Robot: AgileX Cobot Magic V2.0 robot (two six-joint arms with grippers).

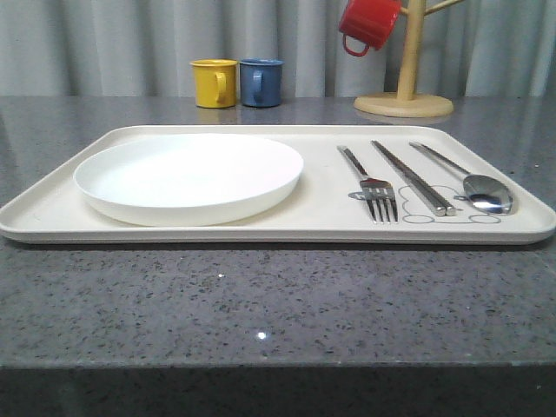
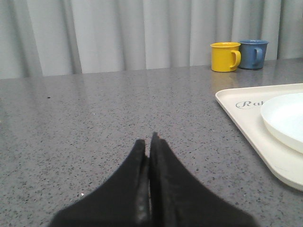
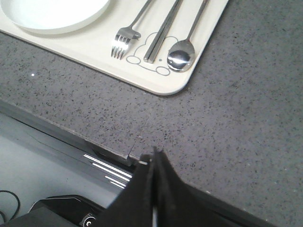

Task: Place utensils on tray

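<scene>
The cream tray [image 1: 321, 221] lies across the middle of the grey table. On its left half rests the white plate [image 1: 188, 176]. On its right half lie the fork [image 1: 371, 187], the chopsticks [image 1: 413, 178] and the spoon [image 1: 473, 183], side by side over the rabbit drawing. In the right wrist view the fork [image 3: 126, 37], chopsticks [image 3: 163, 32] and spoon [image 3: 182, 56] sit near the tray's corner [image 3: 165, 87]. My left gripper [image 2: 148, 142] is shut and empty over bare table, left of the tray [image 2: 246, 125]. My right gripper [image 3: 155, 156] is shut and empty above the table's front edge.
A yellow mug [image 1: 214, 83] and a blue mug [image 1: 261, 82] stand at the back behind the tray. A wooden mug tree [image 1: 405, 82] with a red mug [image 1: 367, 23] hanging on it stands at the back right. Grey curtains close off the back.
</scene>
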